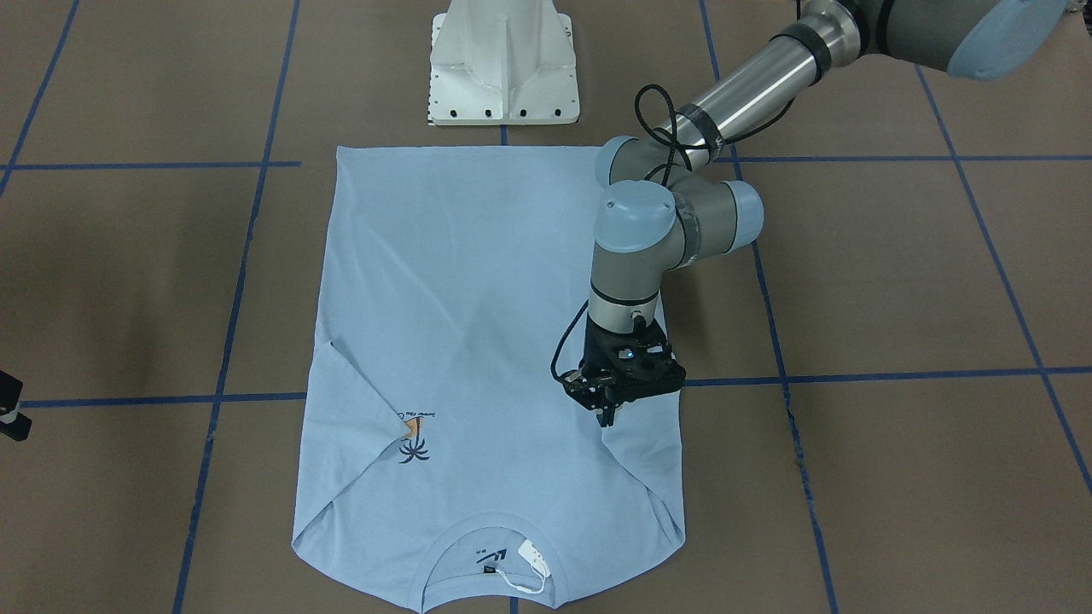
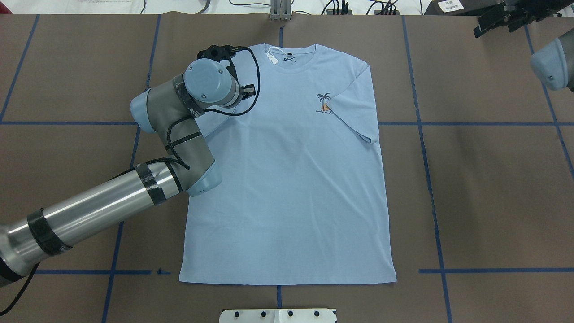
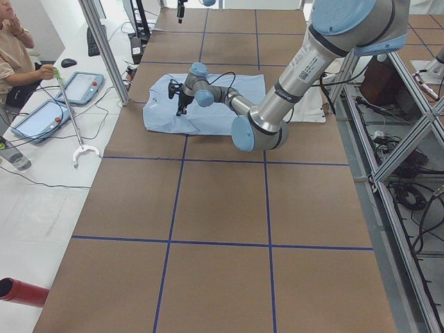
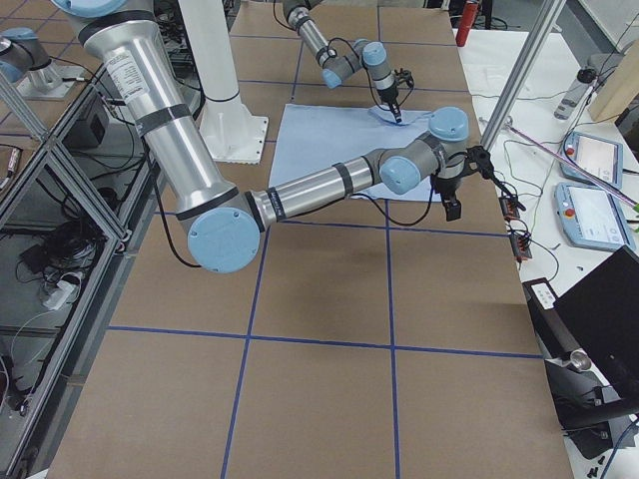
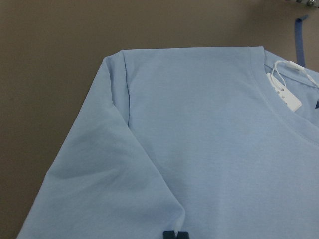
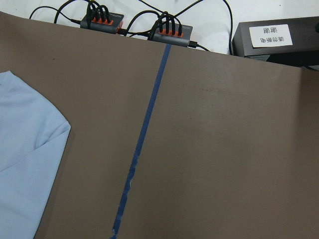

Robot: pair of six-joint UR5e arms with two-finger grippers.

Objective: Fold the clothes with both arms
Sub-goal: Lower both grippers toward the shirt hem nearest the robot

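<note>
Black-fingered, the left gripper point(image 1: 607, 416) looks pinched together on the sleeve corner of the light blue T-shirt point(image 2: 287, 179), likely to lay it inward on the flat body, while the right gripper point(image 2: 500, 18) hangs well clear past the brown table point(image 2: 484, 188), its fingers open.

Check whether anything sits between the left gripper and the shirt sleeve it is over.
Nothing visible does. The left gripper is right at the T-shirt, over its sleeve, with only bare fabric beneath in the wrist view. The hang tag lies off at the collar, well clear.
</note>
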